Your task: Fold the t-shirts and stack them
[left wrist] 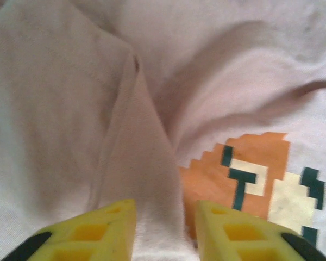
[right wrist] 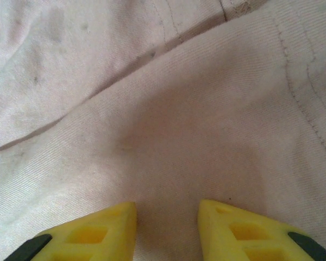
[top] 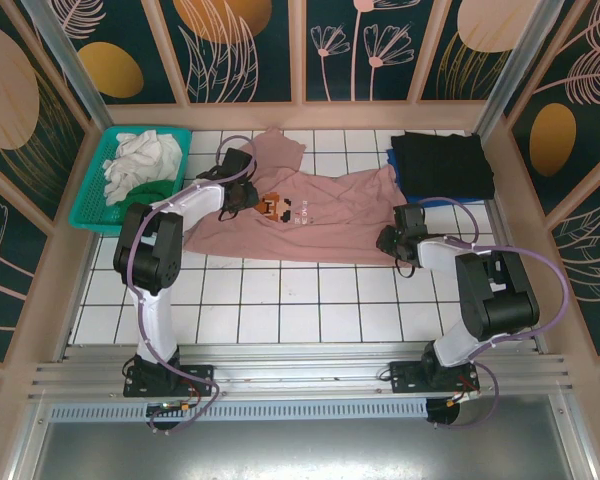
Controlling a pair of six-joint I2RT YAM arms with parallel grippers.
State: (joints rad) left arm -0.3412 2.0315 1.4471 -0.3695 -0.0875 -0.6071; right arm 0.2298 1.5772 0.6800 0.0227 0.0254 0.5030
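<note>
Cloth of a dusty pink is seen spread across the middle of the white-tiled table (top: 280, 295). This is the pink t-shirt (top: 330, 225), laid out wide and creased, with its brown-orange pixel print (top: 280, 208) turned upward left of its centre.

The left fingers (top: 242, 198) are set down on the shirt just beside the print, on its left side. From the left wrist, the left fingers (left wrist: 114, 223) are seen part open with a raised ridge of the pink t-shirt (left wrist: 70, 109) between them. The print (left wrist: 255, 174) is seen just to the right of that ridge.

The right fingers (top: 388, 242) are placed at the shirt's lower right edge. From the right wrist, the right fingers (right wrist: 228, 223) are seen with a narrow gap between them, and the pink t-shirt (right wrist: 152, 109) fills that gap. Whether the cloth is clamped there cannot be told. Stitched seams are seen crossing the cloth above the fingers.

At the far right corner of the table a folded black t-shirt (top: 442, 162) is stacked on a blue t-shirt (top: 423, 203), whose edge is left showing. The stack is touched by the pink shirt's right end.

At the far left a teal basket (top: 85, 205) is placed, with a crumpled white t-shirt (top: 145, 155) and a green t-shirt (top: 155, 188) held inside it.
</note>
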